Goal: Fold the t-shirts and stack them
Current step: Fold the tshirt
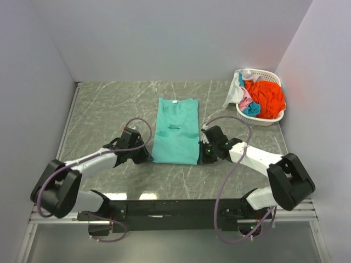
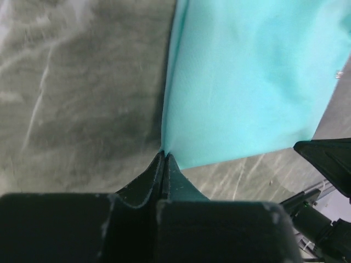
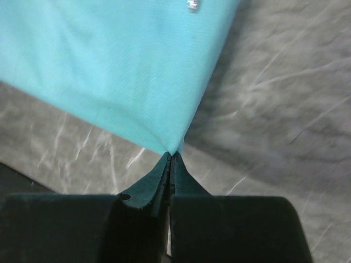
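A teal-green t-shirt (image 1: 175,130) lies on the table's middle as a long narrow strip, collar at the far end. My left gripper (image 1: 149,159) is shut on its near left corner; in the left wrist view the jaws (image 2: 164,155) pinch the cloth (image 2: 252,76). My right gripper (image 1: 201,159) is shut on its near right corner; in the right wrist view the jaws (image 3: 170,155) pinch the cloth (image 3: 115,66). Orange-red (image 1: 266,96), pink, white and blue t-shirts lie heaped in the basket.
A white latticed basket (image 1: 262,119) stands at the far right corner by the wall. The grey marble table (image 1: 104,109) is walled on three sides. The arms' black base bar (image 1: 170,208) runs along the near edge.
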Available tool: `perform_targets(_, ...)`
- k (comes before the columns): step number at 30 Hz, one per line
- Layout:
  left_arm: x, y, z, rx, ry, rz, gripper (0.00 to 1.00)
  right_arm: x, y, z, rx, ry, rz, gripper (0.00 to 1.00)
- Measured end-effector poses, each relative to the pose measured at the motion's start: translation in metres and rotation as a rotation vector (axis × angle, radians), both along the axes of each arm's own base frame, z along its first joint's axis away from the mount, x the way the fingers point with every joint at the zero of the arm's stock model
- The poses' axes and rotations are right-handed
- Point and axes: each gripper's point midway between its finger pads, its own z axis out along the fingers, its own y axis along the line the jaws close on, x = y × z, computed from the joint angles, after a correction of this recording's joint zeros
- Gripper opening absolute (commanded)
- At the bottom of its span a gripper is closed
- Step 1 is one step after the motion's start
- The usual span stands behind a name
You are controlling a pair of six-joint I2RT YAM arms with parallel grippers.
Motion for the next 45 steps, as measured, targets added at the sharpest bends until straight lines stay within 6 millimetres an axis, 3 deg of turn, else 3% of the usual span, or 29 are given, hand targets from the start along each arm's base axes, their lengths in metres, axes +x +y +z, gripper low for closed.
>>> perform_targets(8,-0.024,0.007,0.031,-0.028,-0.060,0.017,0.01,-0.038,0.016,0.039,0.052,-0.066,0.135,0.00)
perform_targets(14,-0.035,0.016,0.069,-0.066,-0.148,0.048,0.01,-0.057,0.013,0.077,0.119,-0.118,0.181,0.00)
perform_targets(23,-0.036,0.028,0.127,-0.106,-0.266,0.105,0.01,-0.083,0.025,0.124,0.271,-0.144,0.308,0.00)
perform_targets(28,-0.033,0.035,0.142,-0.094,-0.301,0.139,0.01,-0.089,0.032,0.147,0.344,-0.154,0.359,0.00)
perform_targets(35,-0.022,0.039,0.153,-0.073,-0.333,0.178,0.01,-0.086,0.034,0.146,0.398,-0.087,0.368,0.00)
perform_targets(41,-0.006,0.039,0.142,-0.015,-0.291,0.218,0.01,-0.065,0.026,0.140,0.404,-0.073,0.300,0.00)
perform_targets(45,0.007,0.034,0.147,-0.014,-0.303,0.227,0.01,-0.048,0.020,0.138,0.399,-0.093,0.246,0.00)
